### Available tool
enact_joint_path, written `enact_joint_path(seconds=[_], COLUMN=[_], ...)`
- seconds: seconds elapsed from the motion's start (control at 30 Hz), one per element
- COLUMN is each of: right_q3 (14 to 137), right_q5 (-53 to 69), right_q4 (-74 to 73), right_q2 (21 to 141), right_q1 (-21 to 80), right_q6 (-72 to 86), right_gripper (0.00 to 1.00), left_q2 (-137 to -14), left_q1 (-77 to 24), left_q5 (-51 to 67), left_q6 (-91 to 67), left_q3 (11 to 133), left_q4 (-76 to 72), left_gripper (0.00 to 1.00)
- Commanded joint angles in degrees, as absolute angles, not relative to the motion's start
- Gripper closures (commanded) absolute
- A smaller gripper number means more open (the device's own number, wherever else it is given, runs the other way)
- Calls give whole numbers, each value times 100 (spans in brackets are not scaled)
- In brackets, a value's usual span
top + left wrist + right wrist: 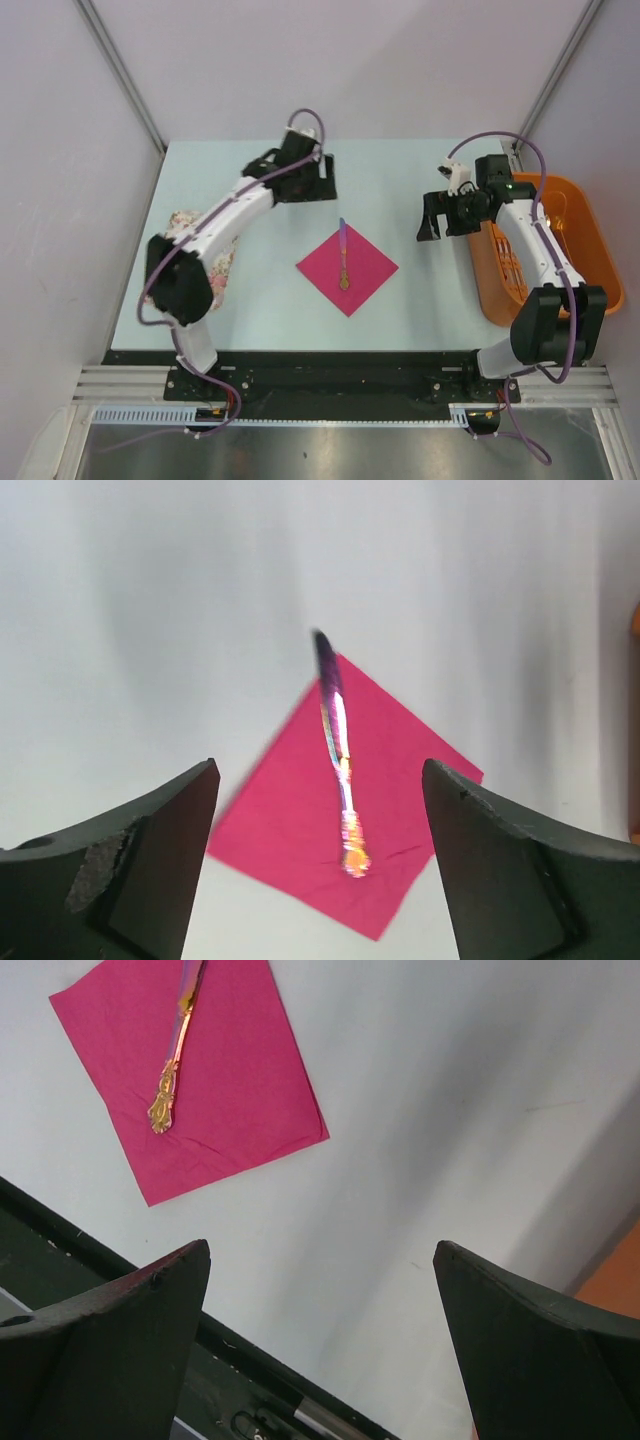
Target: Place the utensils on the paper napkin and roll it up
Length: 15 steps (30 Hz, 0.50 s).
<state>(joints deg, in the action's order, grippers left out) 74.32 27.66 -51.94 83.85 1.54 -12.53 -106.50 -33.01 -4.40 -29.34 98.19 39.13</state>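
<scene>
Pale tabletop (420, 310) carries the magenta paper napkin (368, 268) at its centre, set as a diamond. One utensil (343, 256), purple blade and gold handle, lies on it, its tip past the far corner. The left arm reaches across to the far side, left gripper (320, 770) jaws spread and holding nothing. The right arm is bent beside the orange basket (592, 232), right gripper (320, 1250) jaws spread wide.

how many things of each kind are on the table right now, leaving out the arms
square magenta-pink paper napkin: 1
slim purple-and-gold metal utensil, lying on the napkin: 1
floral-print cloth mat, partly under the left arm: 1
orange plastic basket: 1 (its contents are too unclear to count)
total: 4
</scene>
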Motion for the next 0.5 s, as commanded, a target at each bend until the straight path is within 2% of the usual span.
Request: enact_joint_path(seconds=[0.0, 0.17, 0.33, 0.37, 0.4, 0.47], right_q3=[7769, 8006, 8261, 8297, 8332, 8393], right_q5=[2856, 2874, 2909, 2927, 2927, 2918], right_q4=[-4861, -4659, -4526, -4535, -4544, -4579], right_q2=[8595, 8964, 9359, 9421, 9457, 9545], right_q1=[482, 861, 1142, 1169, 1195, 1248], right_q6=[-1257, -1073, -976, -976, -993, -1019], right_gripper=[0, 0, 0, 0, 0, 0], left_q2=[-9485, -8333, -8121, -8226, -8287, -8445], left_q1=[-2419, -1182, -28, 470, 657, 1062], left_q5=[-274, 473, 1220, 1413, 1589, 1530], left_q6=[-1987, -1048, 382, 674, 946, 1387], left_q3=[9144, 8158, 7463, 7401, 7305, 7207], left_q4=[3666, 3673, 4121, 4279, 4359, 4386], left_gripper=[12, 10, 17, 18, 24, 26])
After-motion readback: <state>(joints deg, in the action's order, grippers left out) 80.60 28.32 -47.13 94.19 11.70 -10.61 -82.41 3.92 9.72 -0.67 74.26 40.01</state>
